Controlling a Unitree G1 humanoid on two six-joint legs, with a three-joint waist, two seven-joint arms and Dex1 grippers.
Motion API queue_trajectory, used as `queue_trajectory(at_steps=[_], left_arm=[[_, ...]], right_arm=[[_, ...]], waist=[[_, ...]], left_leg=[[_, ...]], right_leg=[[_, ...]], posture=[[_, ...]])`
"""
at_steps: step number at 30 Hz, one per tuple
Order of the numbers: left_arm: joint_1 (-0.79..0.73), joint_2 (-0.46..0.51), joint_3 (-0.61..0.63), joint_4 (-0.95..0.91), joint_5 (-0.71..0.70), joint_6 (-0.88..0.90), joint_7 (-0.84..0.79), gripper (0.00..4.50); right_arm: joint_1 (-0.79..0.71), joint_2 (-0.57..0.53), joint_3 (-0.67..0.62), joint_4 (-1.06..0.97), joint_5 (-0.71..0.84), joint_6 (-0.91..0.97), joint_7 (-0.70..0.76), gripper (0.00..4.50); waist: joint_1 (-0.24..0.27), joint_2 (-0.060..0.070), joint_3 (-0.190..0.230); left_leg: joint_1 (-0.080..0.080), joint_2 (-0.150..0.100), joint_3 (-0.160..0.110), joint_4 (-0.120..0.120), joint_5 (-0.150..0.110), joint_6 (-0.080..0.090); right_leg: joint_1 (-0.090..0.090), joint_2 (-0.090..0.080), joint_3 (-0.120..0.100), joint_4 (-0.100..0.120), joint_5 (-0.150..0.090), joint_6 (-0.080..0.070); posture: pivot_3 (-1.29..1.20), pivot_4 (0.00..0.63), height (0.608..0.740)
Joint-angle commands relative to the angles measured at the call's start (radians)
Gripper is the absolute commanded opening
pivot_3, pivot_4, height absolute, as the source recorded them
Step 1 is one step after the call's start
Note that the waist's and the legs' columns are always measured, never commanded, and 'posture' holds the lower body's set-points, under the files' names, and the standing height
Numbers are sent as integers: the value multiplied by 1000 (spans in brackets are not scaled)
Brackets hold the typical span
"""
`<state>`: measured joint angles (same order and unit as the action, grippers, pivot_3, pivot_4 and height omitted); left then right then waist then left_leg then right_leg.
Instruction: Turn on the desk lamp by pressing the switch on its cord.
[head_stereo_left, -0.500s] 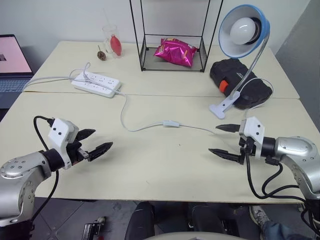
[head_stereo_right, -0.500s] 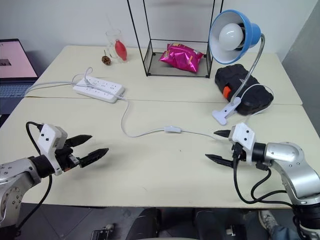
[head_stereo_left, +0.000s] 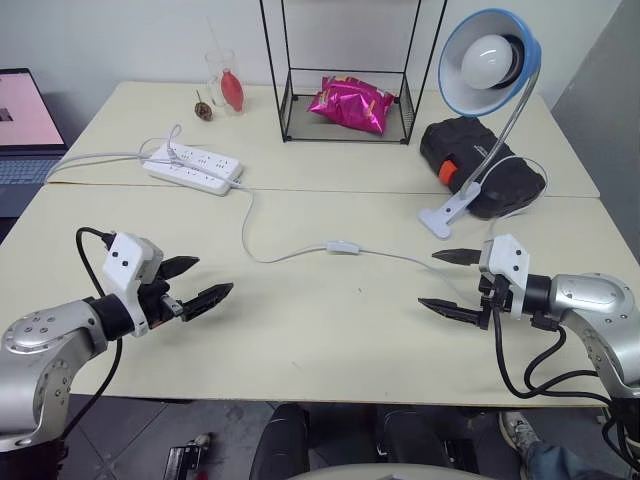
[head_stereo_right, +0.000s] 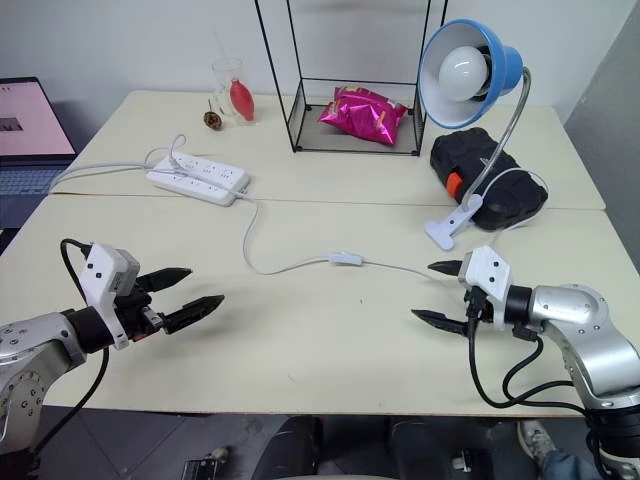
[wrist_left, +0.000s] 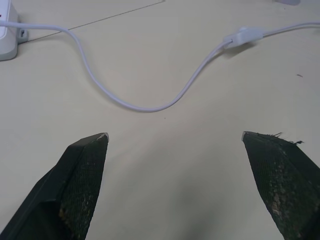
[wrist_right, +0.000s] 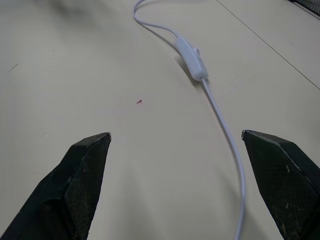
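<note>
The left gripper (head_stereo_left: 192, 283) hovered over the near left part of the cream table (head_stereo_left: 330, 330), its two black fingers spread wide with nothing between them, pointing toward the middle of the table. The right gripper (head_stereo_left: 447, 282) hung over the near right part, its fingers likewise spread and empty, aimed inward toward the left gripper.

Between the two grippers, a little farther back on the table, lay the switch (head_stereo_left: 342, 246), a small white oblong on the thin white cord (head_stereo_left: 250, 235); neither gripper touched it. In the right wrist view the switch (wrist_right: 190, 59) lay ahead of the open fingers with the cord trailing back between them.

From the switch the cord curved left and back to a white power strip (head_stereo_left: 192, 167), and ran right toward the white clip base of the desk lamp (head_stereo_left: 489, 62). The lamp's blue dome with its white bulb stood raised on a silver gooseneck at the right rear, unlit. The clip lay beside a black case (head_stereo_left: 480, 165). Farther back stood a black wire rack (head_stereo_left: 345, 70) holding a pink snack bag (head_stereo_left: 350, 103), and a glass (head_stereo_left: 226, 80) to its left.
</note>
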<state>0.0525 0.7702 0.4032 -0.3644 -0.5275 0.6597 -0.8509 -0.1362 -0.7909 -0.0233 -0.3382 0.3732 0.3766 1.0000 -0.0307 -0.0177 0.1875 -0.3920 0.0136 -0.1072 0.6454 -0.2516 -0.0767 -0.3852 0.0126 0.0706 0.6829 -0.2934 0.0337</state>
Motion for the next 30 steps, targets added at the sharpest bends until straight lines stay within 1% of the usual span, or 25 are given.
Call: queue_trajectory(at_steps=[1, 5, 9, 14, 17, 20, 24, 28, 30], left_arm=[[-11, 10, 2, -39, -2, -39, 6, 4486], [-17, 22, -16, -26, 43, -120, -3, 4486], [-53, 10, -34, -10, 10, -112, -13, 4486], [-166, -17, -80, 42, -32, -74, -3, 4486], [-251, -55, -125, 88, -72, -27, -4, 4486], [-341, -104, -176, 167, -97, 16, -6, 4486], [-437, -139, -244, 295, -73, 15, -43, 4486], [-559, -154, -353, 487, -2, -35, -128, 4486], [-620, -171, -387, 572, 24, -56, -159, 4486]], right_arm=[[-2, 1, -29, -23, 14, -5, -13, 4385], [-4, 9, -45, -32, 32, 10, -28, 4385], [-5, 15, -50, -39, 40, 24, -46, 4385], [-3, 15, -64, -70, 51, 45, -70, 4385], [3, 17, -67, -98, 50, 57, -97, 4385], [-1, 22, -60, -129, 40, 81, -142, 4385], [-8, 39, -69, -189, 78, 152, -202, 4385], [11, 36, -85, -276, 125, 237, -244, 4385], [25, 34, -88, -310, 136, 263, -261, 4385]], waist=[[0, 0, 0], [0, 0, 0], [1, 0, 0], [1, 0, 0], [0, 0, 0], [1, 0, 0], [0, 0, 0], [0, 0, 0], [0, 0, 0]], left_leg=[[0, 0, 0, 0, 0, 0], [0, 0, 0, 0, 0, 0], [0, 0, 0, 0, 0, 0], [0, 0, 0, 0, 0, 0], [0, -1, 0, 0, 0, 0], [-1, -1, 0, 0, 0, 0], [-1, -1, 0, 0, 0, 0], [-1, -1, -1, 0, 0, 0], [-2, -1, -1, 0, 0, 0]], right_leg=[[0, 0, 0, 0, 0, 0], [0, 0, 0, 0, 0, 0], [0, 0, 0, 0, 0, 0], [0, 0, 0, 0, 0, 0], [0, 0, 0, 0, 0, 0], [0, 0, 0, 0, 0, 0], [0, 0, 0, 0, 0, 0], [0, 1, -1, 0, 0, 0], [0, 1, -1, 0, 0, 0]], posture=[[0, 150, 740], [0, 150, 740], [0, 150, 740], [0, 150, 740], [0, 150, 740], [0, 150, 740], [0, 150, 740], [0, 150, 740], [0, 150, 740]])
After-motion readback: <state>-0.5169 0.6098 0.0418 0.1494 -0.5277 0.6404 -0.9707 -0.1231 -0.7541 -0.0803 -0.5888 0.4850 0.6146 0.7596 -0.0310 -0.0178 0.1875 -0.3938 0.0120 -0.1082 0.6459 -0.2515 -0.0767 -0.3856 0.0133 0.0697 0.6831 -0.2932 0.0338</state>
